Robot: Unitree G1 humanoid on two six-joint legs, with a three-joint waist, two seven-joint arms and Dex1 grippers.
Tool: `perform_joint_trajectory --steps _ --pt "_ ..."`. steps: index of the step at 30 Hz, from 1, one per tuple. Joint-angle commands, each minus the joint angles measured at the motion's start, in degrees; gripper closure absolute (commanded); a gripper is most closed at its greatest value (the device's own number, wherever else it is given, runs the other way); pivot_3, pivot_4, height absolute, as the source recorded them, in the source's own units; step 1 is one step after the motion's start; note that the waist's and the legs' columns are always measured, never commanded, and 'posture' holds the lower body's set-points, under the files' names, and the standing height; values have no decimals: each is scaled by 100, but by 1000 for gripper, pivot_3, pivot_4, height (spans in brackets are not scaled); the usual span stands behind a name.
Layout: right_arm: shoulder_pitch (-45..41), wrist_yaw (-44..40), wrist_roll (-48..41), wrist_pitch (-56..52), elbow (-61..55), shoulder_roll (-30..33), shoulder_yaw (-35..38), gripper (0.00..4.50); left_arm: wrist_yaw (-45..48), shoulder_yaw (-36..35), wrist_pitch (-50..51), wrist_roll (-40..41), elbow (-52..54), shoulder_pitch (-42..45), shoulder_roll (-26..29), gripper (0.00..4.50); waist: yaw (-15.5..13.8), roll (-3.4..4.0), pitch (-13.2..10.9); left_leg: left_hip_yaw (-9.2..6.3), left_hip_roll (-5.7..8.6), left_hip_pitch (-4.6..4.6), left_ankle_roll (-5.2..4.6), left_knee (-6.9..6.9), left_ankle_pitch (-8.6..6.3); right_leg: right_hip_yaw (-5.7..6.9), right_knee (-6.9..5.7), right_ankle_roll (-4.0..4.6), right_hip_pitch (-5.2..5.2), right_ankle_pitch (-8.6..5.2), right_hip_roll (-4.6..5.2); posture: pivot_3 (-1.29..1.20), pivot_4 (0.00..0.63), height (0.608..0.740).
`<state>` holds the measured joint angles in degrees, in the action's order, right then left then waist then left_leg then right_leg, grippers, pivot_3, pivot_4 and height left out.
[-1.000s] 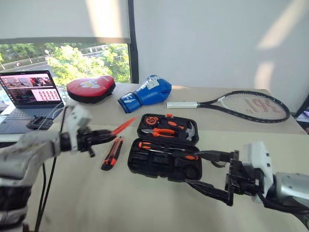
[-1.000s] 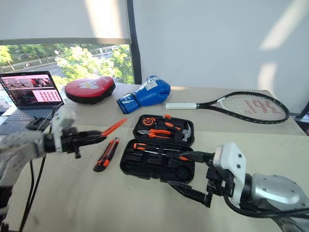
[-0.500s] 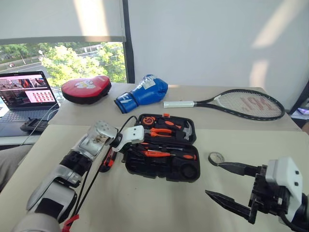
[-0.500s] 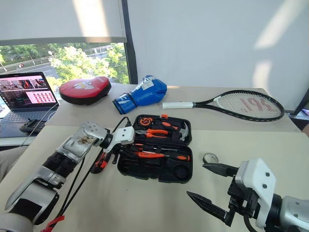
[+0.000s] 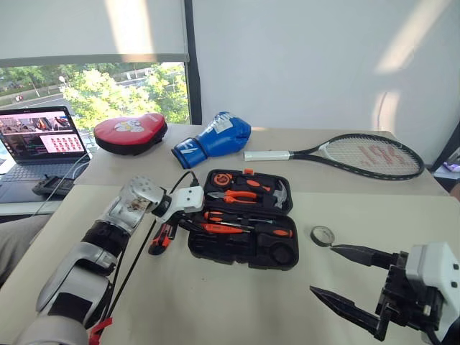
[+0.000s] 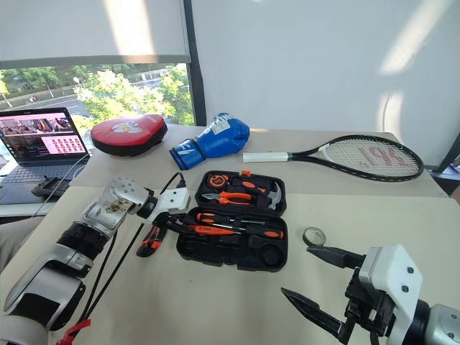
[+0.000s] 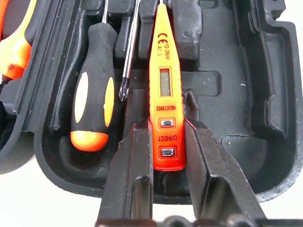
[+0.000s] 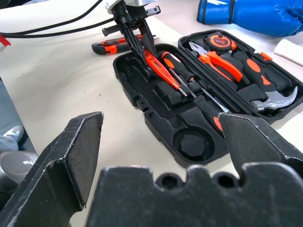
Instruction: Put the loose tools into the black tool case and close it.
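At the far left of my head view sits the laptop, open, with the red punch pad and the blue boxing glove further right along the back of the beige table.

My left gripper reaches in from lower left to the left end of the black tool case, which lies open at the centre of the frame. Through the left wrist camera I see its two black fingers clenched on the butt end of the orange tester screwdriver, one finger on each side, with the tester lying in the case tray beside a screwdriver with a black-and-orange handle and a thin bare shaft between them.

Just left of the case, on the table, lies the utility knife, still loose.

In the case's far half I see pliers, an orange tape measure and a hammer.

Right of the case, apart from it, the small tape roll lies flat on the table. The tennis racket lies at upper right.

At lower right my right gripper hangs over bare table, its fingers spread wide with nothing between them.
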<state>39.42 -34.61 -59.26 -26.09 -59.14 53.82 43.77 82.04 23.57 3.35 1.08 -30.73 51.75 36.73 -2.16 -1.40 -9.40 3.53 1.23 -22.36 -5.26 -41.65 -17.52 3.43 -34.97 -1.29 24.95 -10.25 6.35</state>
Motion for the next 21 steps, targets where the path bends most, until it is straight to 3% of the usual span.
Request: perform_joint_trajectory --steps 1,7,21 --pt "21 30 -16 175 -86 79 119 0 -37 -7 -379 -297 -230 97 14 4022 0 0 0 0 -1 1 0 0 0 -1 0 0 0 0 0 0 150 740" --pt "-40 -66 -48 110 -86 106 156 0 -36 -28 -647 -390 -483 173 -109 4022 -8 0 0 0 -2 3 0 -2 0 0 0 0 -5 0 1 0 150 740" --pt "-1570 -769 -347 -489 1183 651 -121 0 -22 -13 -710 -572 -806 239 -373 4022 -39 2 2 -6 -1 12 -7 -14 -3 8 4 -3 -26 3 8 0 150 740"
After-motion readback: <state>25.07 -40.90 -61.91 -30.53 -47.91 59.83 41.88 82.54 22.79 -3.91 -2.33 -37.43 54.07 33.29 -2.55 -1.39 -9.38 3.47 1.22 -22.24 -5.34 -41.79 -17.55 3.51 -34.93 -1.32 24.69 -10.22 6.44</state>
